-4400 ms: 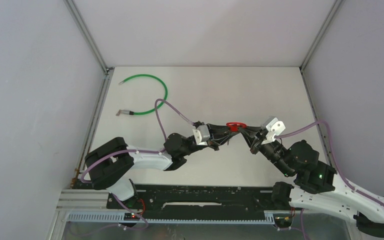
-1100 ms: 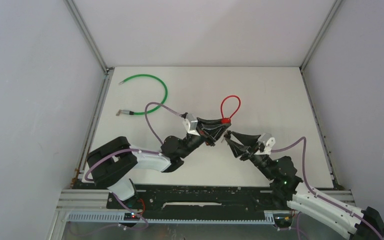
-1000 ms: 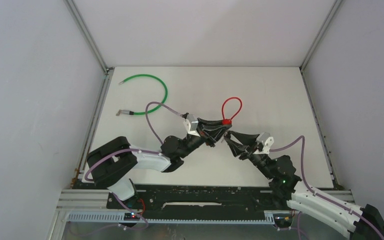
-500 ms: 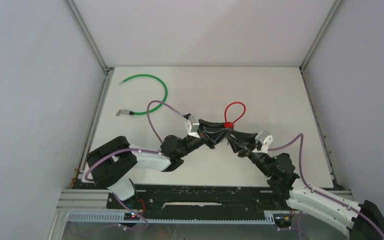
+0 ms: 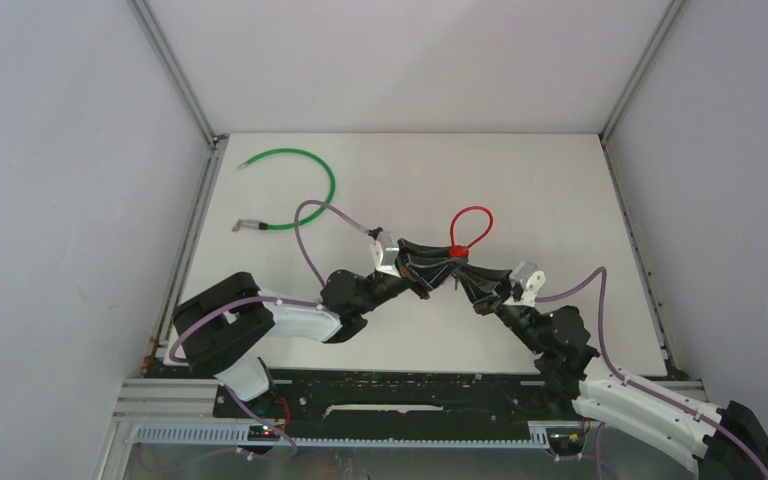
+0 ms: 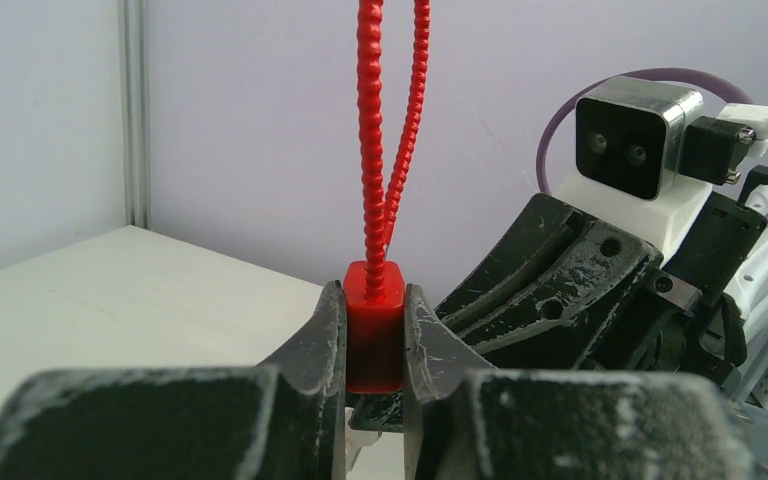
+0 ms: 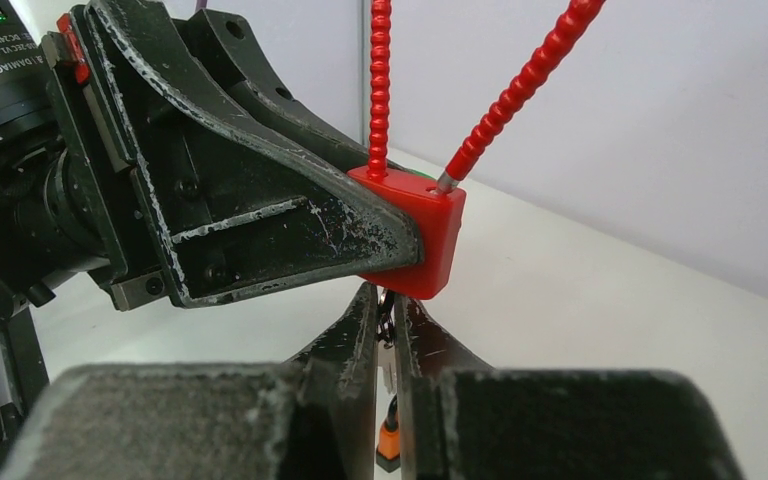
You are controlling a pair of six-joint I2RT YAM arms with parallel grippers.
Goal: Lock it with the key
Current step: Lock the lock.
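Red cable lock [image 5: 454, 249]: held above the middle of the counter [image 5: 545, 185], a little toward the near edge. Its block-shaped body is upright and its ribbed red cable loop rises from the top, leaning toward the far edge in the top view.

Counter: white, walled on three sides.

Left gripper [image 5: 448, 257]: reaches in from the near-left and is clenched on the lock body, one finger flat on each side face. Left wrist view shows the top of the red block standing just proud of the fingertips [image 6: 332, 300].

Right gripper [image 5: 463, 270]: comes in from the near-right, tips just under the lock body and meeting the left gripper. Jaws pinched nearly together on a thin metal piece, the key [image 7: 388, 325]. Most of the key is hidden between the fingers, and I cannot tell whether its tip touches the lock's underside. A small orange part hangs below.

Green cable [image 5: 332, 187]: lies in an open curve at the far-left corner, well apart from both grippers.
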